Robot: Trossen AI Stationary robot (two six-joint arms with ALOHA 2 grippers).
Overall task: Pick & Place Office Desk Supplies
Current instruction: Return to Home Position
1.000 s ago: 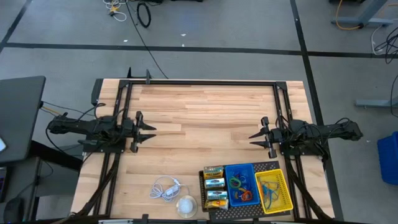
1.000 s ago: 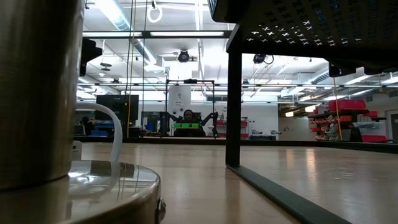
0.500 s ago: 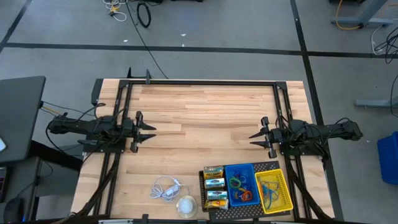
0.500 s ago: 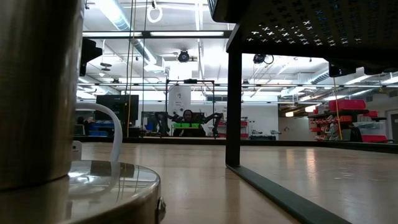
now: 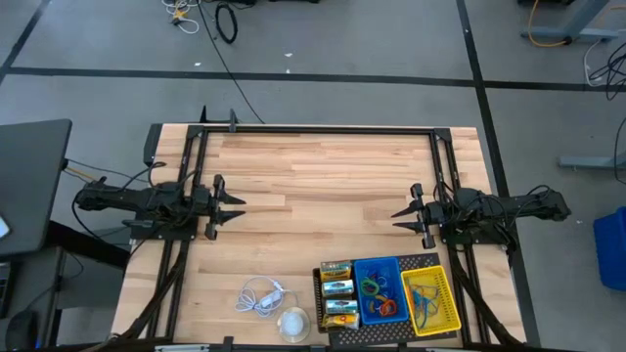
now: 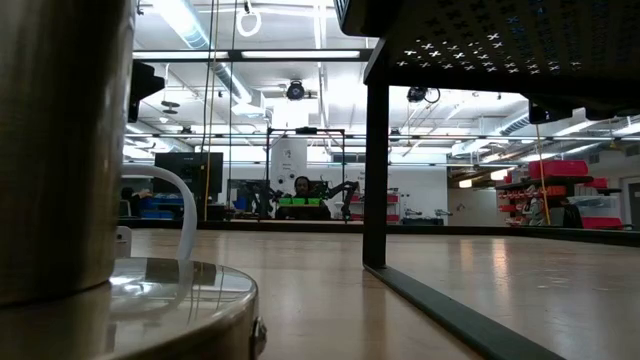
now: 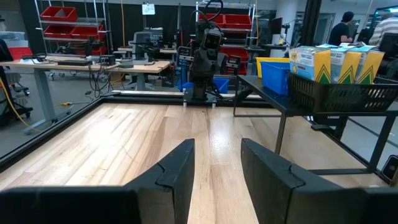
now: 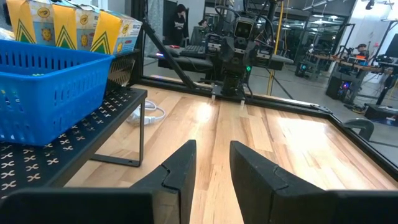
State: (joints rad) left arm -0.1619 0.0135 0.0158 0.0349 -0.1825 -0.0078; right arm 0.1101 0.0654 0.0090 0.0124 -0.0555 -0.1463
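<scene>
Dark left gripper and right gripper level, facing inward, fingers seemingly slightly parted

A grey floor crossed by dark tape lines surrounds the pale wooden desk. Loose cables lie on the floor beyond the desk's far edge, and a blue bin stands off its right edge. Bright strip lights run along the ceiling. Racks of red bins and workbenches fill the room behind.
</scene>
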